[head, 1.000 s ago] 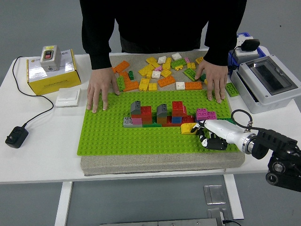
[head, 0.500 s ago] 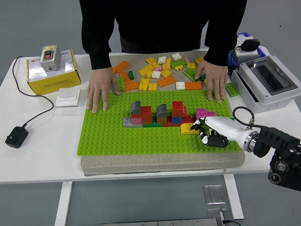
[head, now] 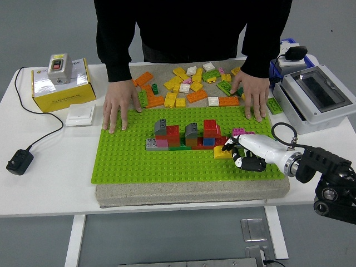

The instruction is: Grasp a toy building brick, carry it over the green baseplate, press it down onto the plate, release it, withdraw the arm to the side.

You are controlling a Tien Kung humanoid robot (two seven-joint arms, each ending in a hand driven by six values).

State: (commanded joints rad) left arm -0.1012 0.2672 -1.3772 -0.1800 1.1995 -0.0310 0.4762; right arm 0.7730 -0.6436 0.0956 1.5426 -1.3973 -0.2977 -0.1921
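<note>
The right hand [head: 240, 153] touches the yellow brick [head: 223, 152] on the green baseplate [head: 128, 158]; off-stud pressing could leave it loose.

A single high view looks forward and down over the desk [head: 50, 183] from its near edge, toward the person [head: 192, 28] standing opposite.

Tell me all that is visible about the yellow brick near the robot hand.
The yellow brick is a small, glossy plastic piece with a rounded top, lying flat on the green baseplate at the right end of the row of built bricks. The right hand rests against its right side, fingertips on it; whether it is pressed fully down cannot be told.
</note>
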